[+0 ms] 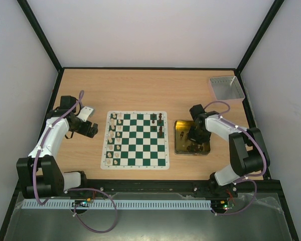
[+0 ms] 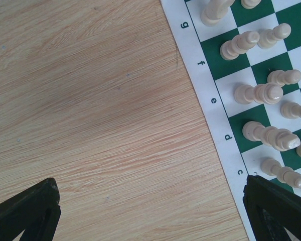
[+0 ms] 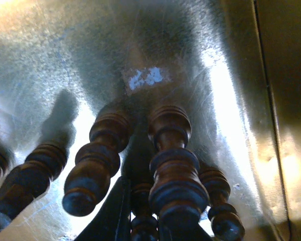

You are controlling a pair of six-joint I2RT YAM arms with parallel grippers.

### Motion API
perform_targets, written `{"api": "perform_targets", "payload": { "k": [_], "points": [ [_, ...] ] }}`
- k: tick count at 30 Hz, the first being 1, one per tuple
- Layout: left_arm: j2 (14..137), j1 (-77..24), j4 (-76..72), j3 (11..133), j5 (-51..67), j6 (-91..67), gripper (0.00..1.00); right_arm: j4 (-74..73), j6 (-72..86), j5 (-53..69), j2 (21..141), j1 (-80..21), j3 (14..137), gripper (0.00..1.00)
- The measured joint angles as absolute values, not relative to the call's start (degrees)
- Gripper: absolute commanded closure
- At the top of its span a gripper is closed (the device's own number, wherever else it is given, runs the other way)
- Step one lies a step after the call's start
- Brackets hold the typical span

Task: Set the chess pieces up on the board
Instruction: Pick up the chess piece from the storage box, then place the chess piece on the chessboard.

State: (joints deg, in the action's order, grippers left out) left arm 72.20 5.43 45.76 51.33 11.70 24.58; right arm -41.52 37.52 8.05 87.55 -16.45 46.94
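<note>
Two arms flank the board (image 1: 140, 143), which lies flat in the middle of the worktop (image 1: 140, 90). Cream chess pieces (image 1: 115, 140) stand in two rows along its left edge, and the left wrist view shows them beside border letters c to g. A few dark brown pieces (image 1: 160, 125) stand at the board's far right side. More dark pieces (image 3: 173, 175) sit in the gold tin (image 1: 179, 145) just right of the board. Right pincer (image 1: 194, 136) is down inside the tin among them, jaws drawn close, with one piece hard beside a finger (image 3: 110, 216); cannot tell if it is clamped. Left pincer (image 1: 92, 130) hovers over bare wood just left of the board, jaws spread wide, nothing between. Grey tray (image 1: 226, 88) sits in the far right corner, well apart.
</note>
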Motion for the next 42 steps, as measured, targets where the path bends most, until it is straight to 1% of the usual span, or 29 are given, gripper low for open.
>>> {"api": "perform_targets", "payload": {
  "k": [5,12,23,26,30,35,42],
  "points": [
    [72.2,5.4,45.8,51.3,11.7,24.6,0.01,-41.5,37.5,7.9,87.5,-16.4,47.2,0.98],
    [72.2,5.4,45.8,51.3,11.7,24.6,0.01,-42.5,37.3,7.6,86.9,-16.4,48.6,0.98],
    [72.2,5.4,45.8,51.3,11.7,24.6,0.01,-48.2,35.7,8.1,82.9,-17.4,51.7,0.98],
    [72.2,5.4,45.8,51.3,11.7,24.6,0.01,-51.0,35.8,7.4,82.7,-21.5,55.3,0.98],
    [72.2,5.4,45.8,51.3,11.7,24.6,0.01,-53.8,37.6,7.0,84.6,-30.2,65.0,0.98],
    [72.2,5.4,45.8,51.3,11.7,24.6,0.01,-55.2,40.1,5.9,91.3,-38.3,75.3,0.98],
    [72.2,5.4,45.8,51.3,11.7,24.6,0.01,-56.8,41.4,4.3,100.2,-45.5,81.6,0.98]
  ]
}}
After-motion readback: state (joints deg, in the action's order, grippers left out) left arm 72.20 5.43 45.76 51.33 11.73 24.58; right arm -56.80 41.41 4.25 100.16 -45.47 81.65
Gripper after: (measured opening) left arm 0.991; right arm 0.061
